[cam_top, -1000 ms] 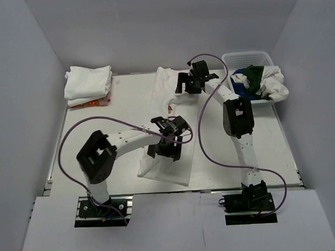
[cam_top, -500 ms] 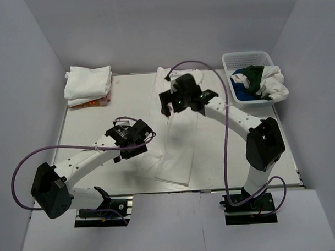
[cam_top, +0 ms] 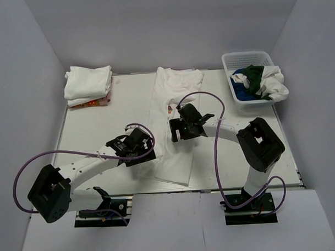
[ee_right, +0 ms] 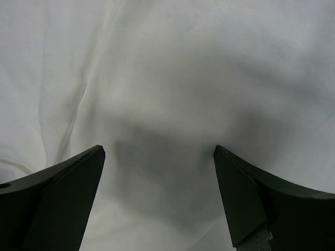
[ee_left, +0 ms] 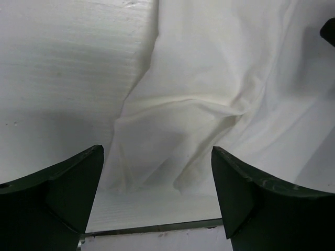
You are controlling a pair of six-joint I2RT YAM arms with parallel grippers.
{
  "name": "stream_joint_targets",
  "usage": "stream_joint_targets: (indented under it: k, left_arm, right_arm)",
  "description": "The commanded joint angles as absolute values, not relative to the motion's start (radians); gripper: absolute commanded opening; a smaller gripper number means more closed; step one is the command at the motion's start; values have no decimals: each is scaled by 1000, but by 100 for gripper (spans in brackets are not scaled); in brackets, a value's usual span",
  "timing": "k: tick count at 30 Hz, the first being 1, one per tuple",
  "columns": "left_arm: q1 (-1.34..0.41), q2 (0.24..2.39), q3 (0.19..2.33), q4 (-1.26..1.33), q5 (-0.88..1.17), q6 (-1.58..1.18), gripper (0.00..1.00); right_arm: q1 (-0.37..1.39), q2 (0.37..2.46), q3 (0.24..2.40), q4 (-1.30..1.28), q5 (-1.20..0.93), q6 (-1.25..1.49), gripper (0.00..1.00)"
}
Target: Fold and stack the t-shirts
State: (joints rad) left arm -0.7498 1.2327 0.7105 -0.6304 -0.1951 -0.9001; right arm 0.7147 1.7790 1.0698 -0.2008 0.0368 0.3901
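Half a second before, the right arm (cam_top: 234, 131) had been low over the far half of the long white shirt (cam_top: 176, 152). It had since swung nearer, still low, above the shirt's middle. The left arm (cam_top: 86, 161) had shifted only slightly and lay stretched out along the counter (cam_top: 101, 122), with its head just beside the shirt's left edge. A full second before, the near end of the shirt had been about as wide. It was a narrow strip running from the far edge toward the near one, folded lengthwise, with creases near its lower left corner. The left fingers (ee_left: 57, 198) were spread apart and held nothing, with that creased corner and a bare band of counter showing between them. The right fingers (ee_right: 52, 204) were also parted and empty, hovering over smooth white cloth. At the far left corner sat a stack of folded shirts (cam_top: 88, 83), white on top with a colourful layer showing underneath. At the far right a white basket (cam_top: 247, 57) held a blue shirt (cam_top: 241, 82), a green shirt (cam_top: 254, 78) and a loose white one spilling over its rim. The counter was white, and plain pale grey walls (cam_top: 153, 27) closed it in on three sides.
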Motion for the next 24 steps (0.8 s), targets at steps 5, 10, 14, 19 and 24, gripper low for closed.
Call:
stream_joint_targets:
  k: [5, 10, 14, 19, 24]
  left_arm:
    - [-752, 1296, 696, -520, -175, -884, 86]
    - [-752, 1370, 719, -561, -210, -897, 86]
    - [-761, 1391, 751, -561, -210, -897, 72]
    - [-773, 1391, 798, -650, -241, -907, 52]
    - [-773, 1381, 798, -672, -250, -907, 41]
  right_arm:
    - [715, 1802, 1051, -127, 17, 443, 90]
    - [716, 1798, 1043, -123, 17, 443, 90]
    - [715, 1798, 1040, -124, 20, 443, 90]
    - [716, 1799, 1045, -132, 35, 434, 90]
    - [716, 1818, 1054, -152, 44, 434, 90]
